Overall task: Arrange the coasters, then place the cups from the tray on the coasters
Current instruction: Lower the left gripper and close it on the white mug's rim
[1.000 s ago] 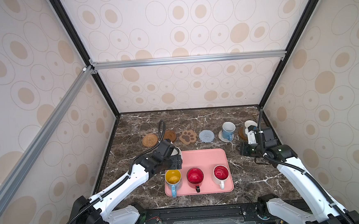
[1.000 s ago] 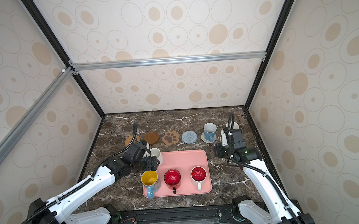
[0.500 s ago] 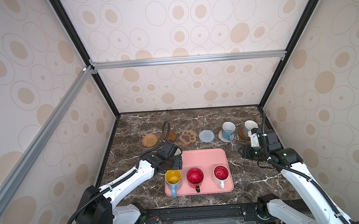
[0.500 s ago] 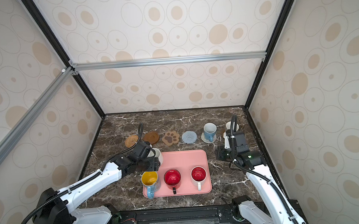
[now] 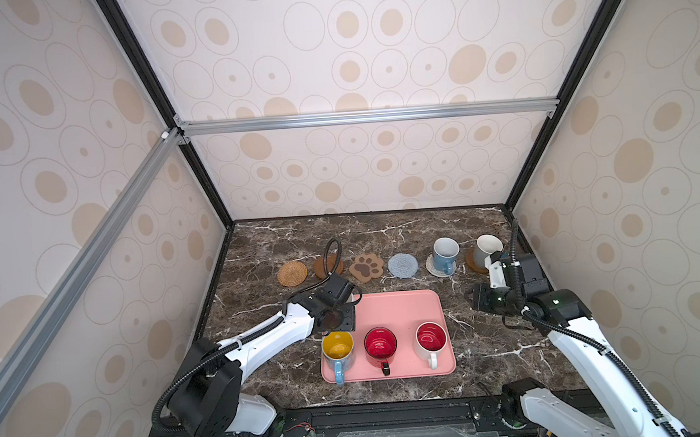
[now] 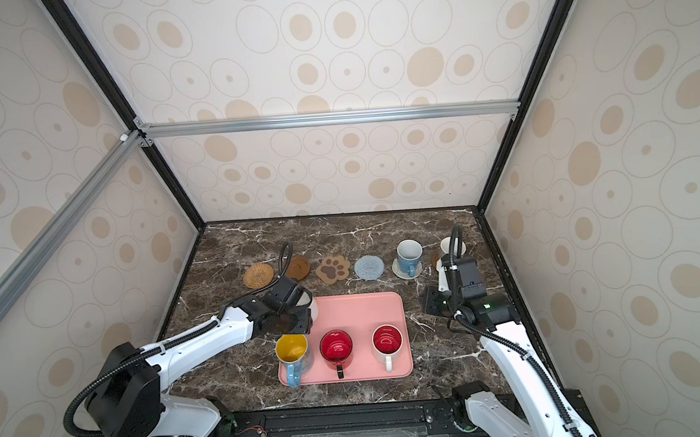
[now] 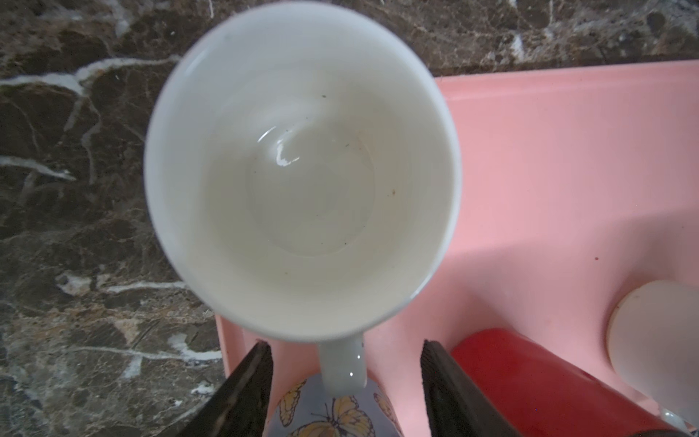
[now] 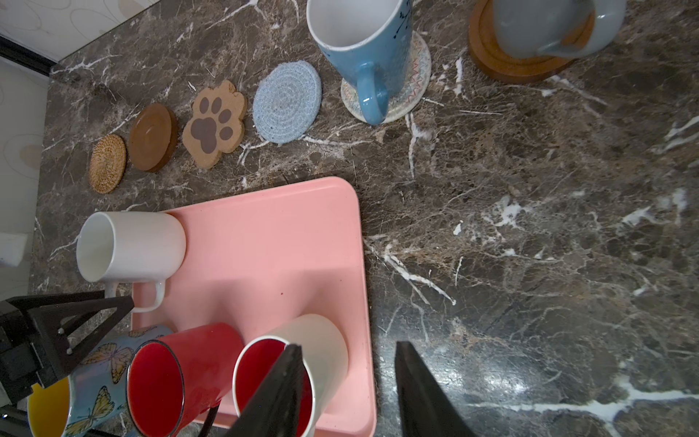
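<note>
The left hand [image 7: 344, 344] is standing spread, its fingers [image 7: 242, 389] straddling the handle [image 7: 342, 370] of the white cup [image 7: 302, 170] without touching it. That cup is sitting upright at the far left corner of the tray [image 5: 399, 308]; in both top views the hand is covering most of it. Three more cups are lining the tray's near edge, handles pointing toward that edge: the blue cup [image 5: 337, 351] with a yellow inside at the left, the red cup [image 5: 380, 344] in the middle and the red-lined white cup [image 5: 430, 338] toward the right.

The right hand [image 8: 348, 352] is hanging spread too, gripping nothing, over the counter [image 5: 493, 344] near the tray's right edge.

Between the tray and the counter's far edge the coasters are lying in a row. From the left, the rattan coaster [image 5: 292, 273], brown disc [image 5: 328, 266], paw coaster [image 5: 366, 267] and blue-grey coaster [image 5: 402, 265] are lying bare. Toward the counter's right edge the light blue cup [image 5: 446, 253] is standing on the cream coaster [image 5: 434, 268]. The grey-white cup [image 5: 487, 247] is standing on the second brown disc [image 5: 472, 264].
</note>
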Motion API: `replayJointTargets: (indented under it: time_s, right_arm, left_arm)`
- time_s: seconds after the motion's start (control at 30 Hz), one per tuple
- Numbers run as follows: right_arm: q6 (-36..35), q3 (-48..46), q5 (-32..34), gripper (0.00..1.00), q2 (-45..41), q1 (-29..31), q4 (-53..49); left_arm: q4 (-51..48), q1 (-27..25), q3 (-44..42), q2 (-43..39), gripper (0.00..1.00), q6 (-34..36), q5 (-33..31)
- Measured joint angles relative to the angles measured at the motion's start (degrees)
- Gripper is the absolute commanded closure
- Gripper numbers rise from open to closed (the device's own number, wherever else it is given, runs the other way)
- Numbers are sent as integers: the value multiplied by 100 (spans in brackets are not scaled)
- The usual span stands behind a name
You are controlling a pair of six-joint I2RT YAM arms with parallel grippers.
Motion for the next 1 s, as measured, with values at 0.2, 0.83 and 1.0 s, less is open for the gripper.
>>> replayJointTargets:
  time_s: [0.2,0.83,1.0]
  right_arm:
    - [7,0,20,56,-24,0,-37]
    - [114,0,20,56,-28,0,-76]
    - [120,0,22,56,-28,0,-76]
  left_arm:
    - [-44,-2,118,153,42,61,-83]
    - [-129,-4,348,555,63,146,-260]
    - [-142,-7,348,588,69,170,-267]
